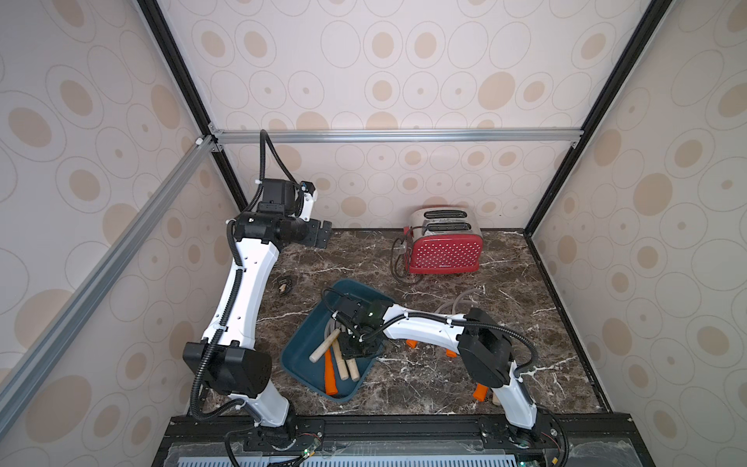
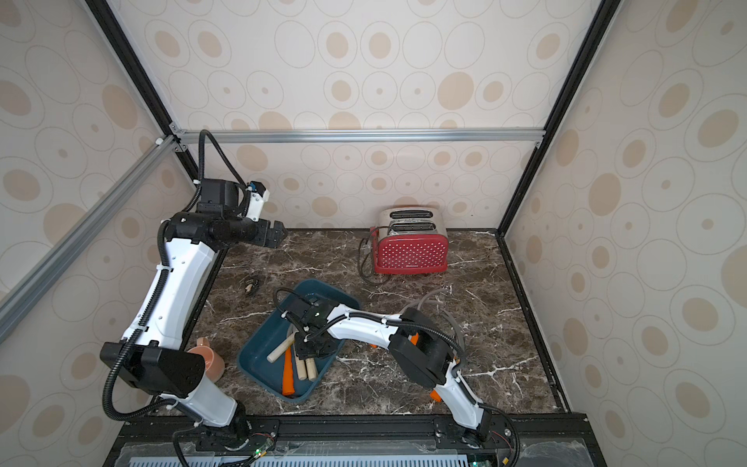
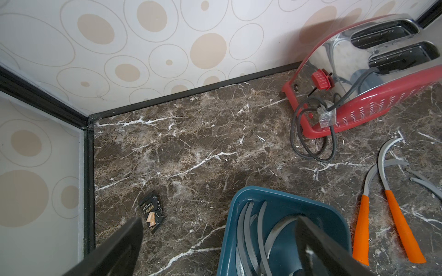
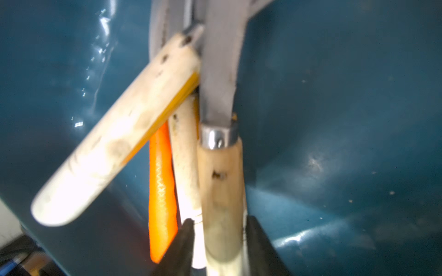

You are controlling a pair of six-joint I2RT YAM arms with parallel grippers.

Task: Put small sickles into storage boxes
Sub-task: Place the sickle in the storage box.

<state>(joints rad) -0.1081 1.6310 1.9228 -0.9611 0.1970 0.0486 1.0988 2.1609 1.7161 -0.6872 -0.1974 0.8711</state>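
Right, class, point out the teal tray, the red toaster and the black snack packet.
teal tray (image 1: 301, 347), in a top view, on its bare inner floor.
red toaster (image 1: 444, 252), in a top view, on its dotted red side panel.
black snack packet (image 3: 151, 213), left wrist view, on its printed front.

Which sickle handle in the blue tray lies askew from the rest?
The pale wooden handle lying diagonally; the orange handle and two other wooden handles beside it run roughly parallel.

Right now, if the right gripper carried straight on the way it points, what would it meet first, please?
Probably the pale wooden sickle handle lying between its fingers, then the teal tray floor just beneath; depth is unclear.
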